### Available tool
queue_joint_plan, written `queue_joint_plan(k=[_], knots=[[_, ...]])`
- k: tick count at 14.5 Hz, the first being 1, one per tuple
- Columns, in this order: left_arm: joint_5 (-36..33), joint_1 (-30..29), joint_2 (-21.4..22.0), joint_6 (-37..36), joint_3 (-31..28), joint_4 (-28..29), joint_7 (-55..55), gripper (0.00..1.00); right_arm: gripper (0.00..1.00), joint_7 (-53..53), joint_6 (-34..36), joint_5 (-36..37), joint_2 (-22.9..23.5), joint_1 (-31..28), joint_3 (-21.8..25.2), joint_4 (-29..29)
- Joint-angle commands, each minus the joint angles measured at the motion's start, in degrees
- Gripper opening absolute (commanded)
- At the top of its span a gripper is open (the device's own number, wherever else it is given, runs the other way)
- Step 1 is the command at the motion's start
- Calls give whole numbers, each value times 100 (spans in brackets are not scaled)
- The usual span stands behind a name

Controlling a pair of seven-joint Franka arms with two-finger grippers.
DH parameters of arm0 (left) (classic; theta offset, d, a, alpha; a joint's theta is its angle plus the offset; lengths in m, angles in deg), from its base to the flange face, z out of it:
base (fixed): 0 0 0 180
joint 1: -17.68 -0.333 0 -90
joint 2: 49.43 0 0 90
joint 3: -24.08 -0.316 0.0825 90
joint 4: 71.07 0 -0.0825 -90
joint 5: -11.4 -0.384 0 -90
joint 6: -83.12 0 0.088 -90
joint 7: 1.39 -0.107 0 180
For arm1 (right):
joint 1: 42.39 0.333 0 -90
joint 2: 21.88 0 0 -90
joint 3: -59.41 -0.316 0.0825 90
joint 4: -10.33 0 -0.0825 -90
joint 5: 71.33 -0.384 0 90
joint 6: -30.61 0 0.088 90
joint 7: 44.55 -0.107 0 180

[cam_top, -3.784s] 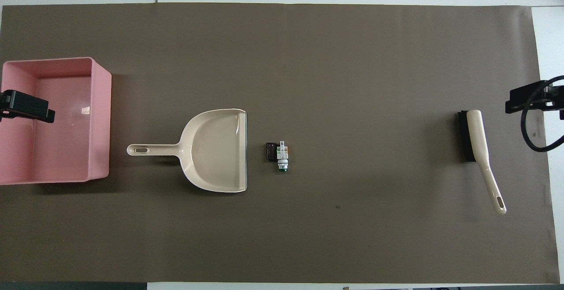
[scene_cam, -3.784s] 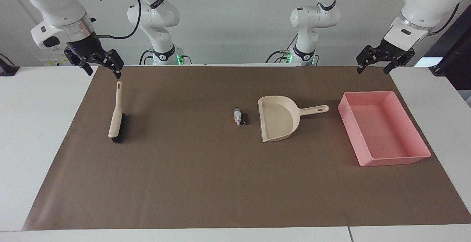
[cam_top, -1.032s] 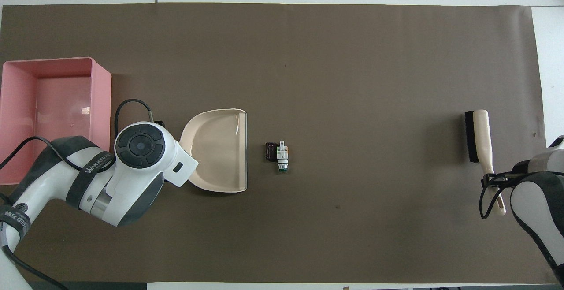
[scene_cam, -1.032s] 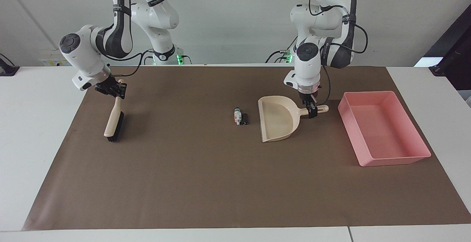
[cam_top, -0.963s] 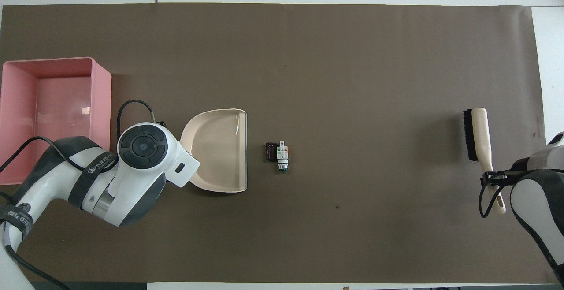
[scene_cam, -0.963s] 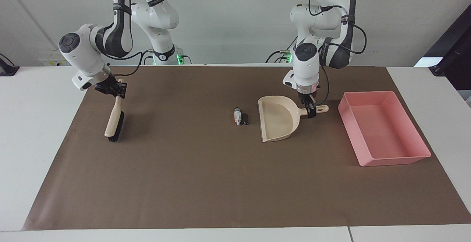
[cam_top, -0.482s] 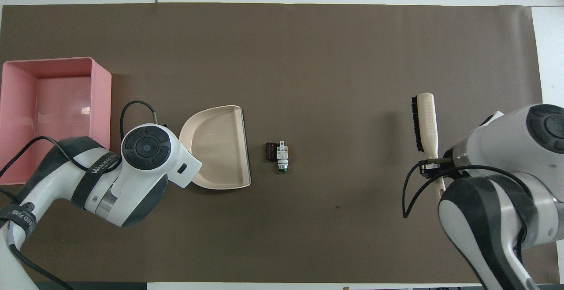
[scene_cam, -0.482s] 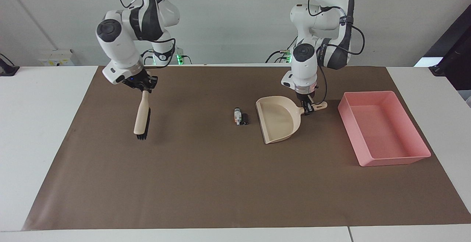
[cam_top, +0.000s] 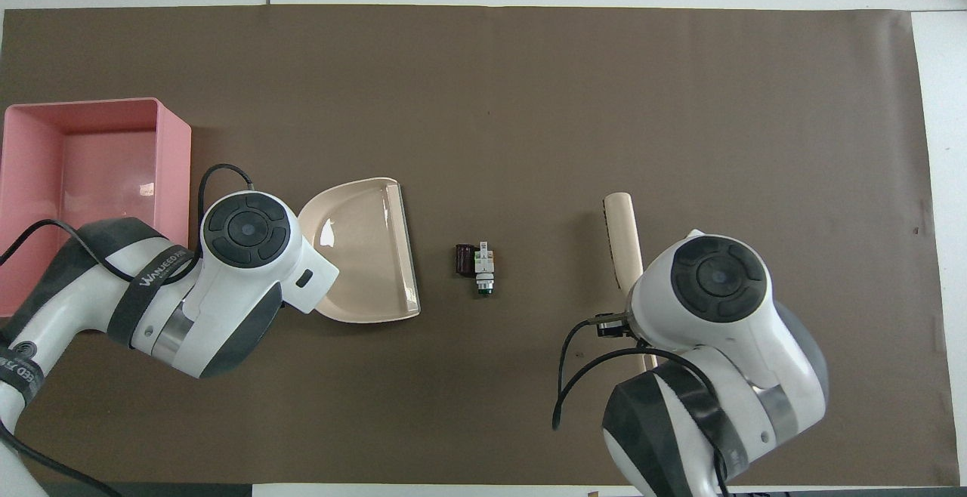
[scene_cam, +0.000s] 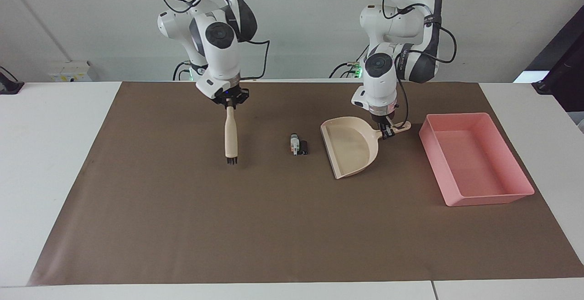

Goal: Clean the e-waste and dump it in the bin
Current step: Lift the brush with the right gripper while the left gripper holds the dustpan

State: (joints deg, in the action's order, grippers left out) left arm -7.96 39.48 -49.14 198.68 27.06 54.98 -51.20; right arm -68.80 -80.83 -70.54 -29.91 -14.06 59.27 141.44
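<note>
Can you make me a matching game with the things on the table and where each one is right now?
Things:
1. long beige brush with black bristles
2. beige plastic dustpan
3. shallow pink rectangular plastic bin
4. two tiny e-waste pieces, one white, one black

Places:
A. lying on the brown mat between dustpan and brush
B. hanging from the right claw
C. held by its handle in the left claw
D. at the left arm's end of the table

Pairs: 1-B, 2-C, 3-D, 4-A
</note>
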Motion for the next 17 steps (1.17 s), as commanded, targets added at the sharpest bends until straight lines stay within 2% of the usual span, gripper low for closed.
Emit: queue_joint_plan(k=[1, 3, 6, 8, 11, 13, 17], knots=[[-155, 263, -301, -489, -43, -554, -11, 0, 0, -124, -455, -78, 354, 373, 32, -42], [-242, 570, -345, -500, -52, -529, -222, 0, 0, -151, -527, -78, 442, 454, 23, -103], [-709, 817, -669, -447, -43, -573, -65, 0, 0, -309, -824, -148, 697, 717, 23, -139], [-805, 879, -679, -455, -43, -573, 15, 0, 0, -309, -922, -367, 802, 814, 23, -234], [-823, 932, -670, -490, -43, -537, 24, 0, 0, -309, -940, -543, 1319, 1087, 23, -647], [-858, 967, -644, -490, -43, -494, 32, 0, 0, -274, -1054, -928, 1645, 1279, -55, -946], [-858, 924, -583, -447, -34, -353, 59, 0, 0, 402, -1791, -2561, 1761, 1683, -109, -1000]])
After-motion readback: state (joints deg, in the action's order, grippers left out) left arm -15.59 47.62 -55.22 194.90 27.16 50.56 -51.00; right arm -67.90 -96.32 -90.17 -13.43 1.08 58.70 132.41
